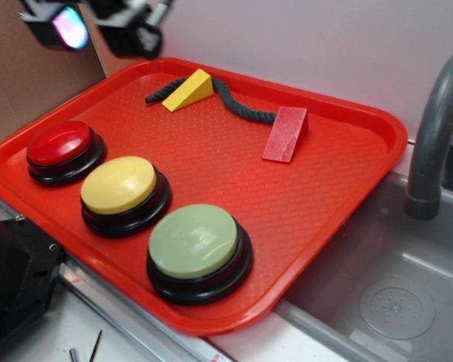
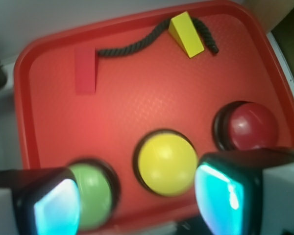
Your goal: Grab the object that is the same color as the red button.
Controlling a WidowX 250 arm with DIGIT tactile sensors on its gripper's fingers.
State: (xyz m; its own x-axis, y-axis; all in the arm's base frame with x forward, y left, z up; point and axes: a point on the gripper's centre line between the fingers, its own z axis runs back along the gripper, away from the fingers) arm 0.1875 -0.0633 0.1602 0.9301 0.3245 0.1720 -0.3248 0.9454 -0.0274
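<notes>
Exterior: red wedge block lies untouched at the red tray's far right, touching the dark rope's end; red button far left.
Wrist: end effector released, empty, high above the buttons. Nothing grabbed yet.

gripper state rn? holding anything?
Gripper: open and empty, hovering above the row of buttons; red wedge lies untouched at the tray's far side.

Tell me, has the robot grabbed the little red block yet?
Not yet. The small matte red wedge block lies untouched on the red plastic tray, beside the dark rope. The gripper hangs open and empty above the buttons, near the glossy red dome button. Reaching, closing and lifting remain.
</notes>
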